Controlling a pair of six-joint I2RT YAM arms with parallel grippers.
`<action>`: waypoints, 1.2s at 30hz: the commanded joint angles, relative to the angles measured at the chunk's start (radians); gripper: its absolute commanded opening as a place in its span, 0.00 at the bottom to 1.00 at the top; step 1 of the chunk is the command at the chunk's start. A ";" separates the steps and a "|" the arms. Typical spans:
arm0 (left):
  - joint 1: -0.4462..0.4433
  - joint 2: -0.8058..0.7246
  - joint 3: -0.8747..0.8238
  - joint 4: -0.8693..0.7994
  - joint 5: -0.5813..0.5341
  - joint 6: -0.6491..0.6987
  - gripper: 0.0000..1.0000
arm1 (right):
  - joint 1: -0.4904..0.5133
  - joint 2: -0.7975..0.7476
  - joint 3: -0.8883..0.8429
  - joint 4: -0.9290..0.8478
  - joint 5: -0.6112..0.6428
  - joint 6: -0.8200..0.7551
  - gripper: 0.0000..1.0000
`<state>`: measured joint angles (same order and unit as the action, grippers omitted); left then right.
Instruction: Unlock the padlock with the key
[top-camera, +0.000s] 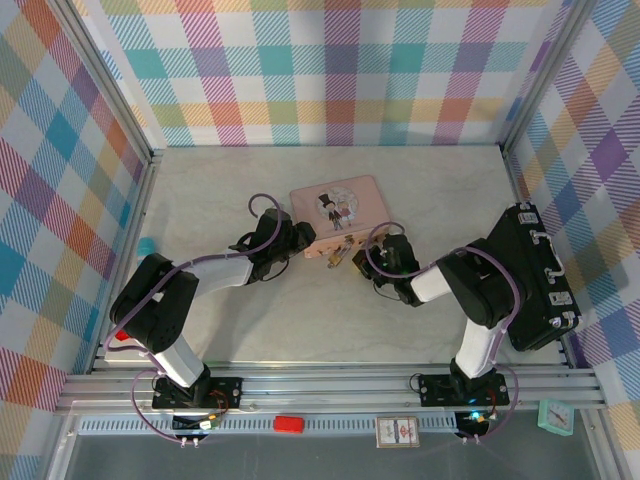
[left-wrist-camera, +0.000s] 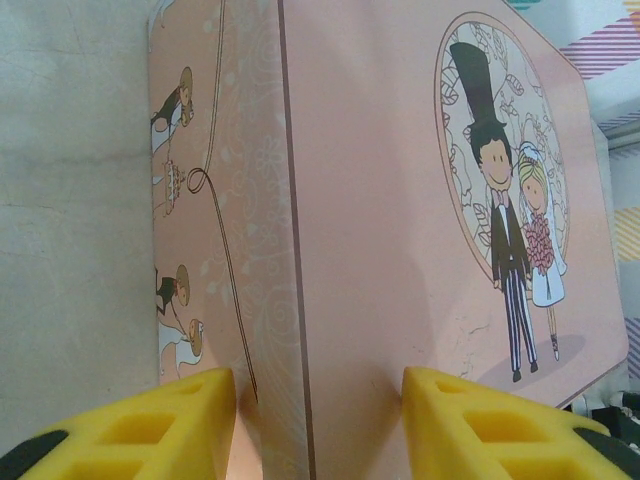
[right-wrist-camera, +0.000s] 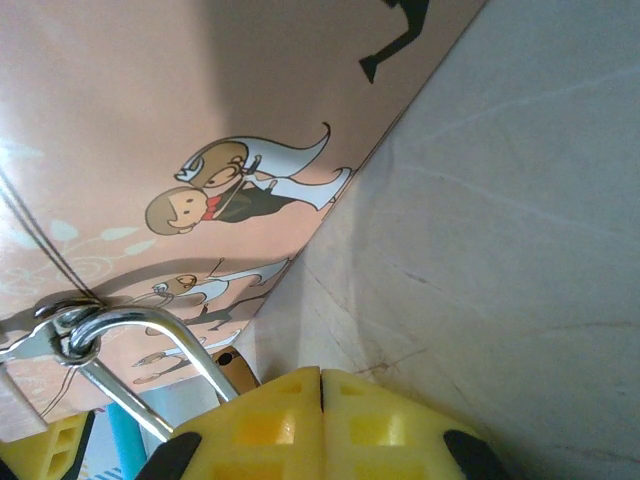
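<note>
1. The padlock (right-wrist-camera: 140, 318) hangs from a latch loop on the near wall of the pink wedding tin (top-camera: 335, 205). Its silver shackle passes through the loop. In the right wrist view its long axis slants down from there, brass end nearest the right gripper (right-wrist-camera: 320, 385).
2. Right gripper: yellow pads pressed together. I cannot tell whether anything thin sits between them.
3. Left gripper (left-wrist-camera: 318, 385): half-wide, clamped across the tin's corner.
4. Pale marbled tabletop (top-camera: 420, 180), pastel plaid walls (top-camera: 330, 70), and a black case (top-camera: 535, 280) on the right.
</note>
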<state>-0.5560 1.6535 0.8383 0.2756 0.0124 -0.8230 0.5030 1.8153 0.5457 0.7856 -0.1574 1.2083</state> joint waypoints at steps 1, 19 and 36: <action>-0.011 -0.021 -0.024 -0.062 -0.011 -0.008 0.46 | -0.006 0.018 -0.027 0.003 0.021 -0.023 0.09; -0.010 -0.050 -0.013 -0.082 -0.012 -0.006 0.46 | 0.019 0.144 -0.058 0.320 -0.032 -0.086 0.27; -0.011 -0.054 -0.016 -0.087 -0.011 -0.007 0.46 | 0.019 0.216 0.026 0.324 -0.092 -0.102 0.25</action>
<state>-0.5560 1.6291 0.8379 0.2264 0.0128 -0.8230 0.5095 1.9743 0.5358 1.1675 -0.2535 1.1358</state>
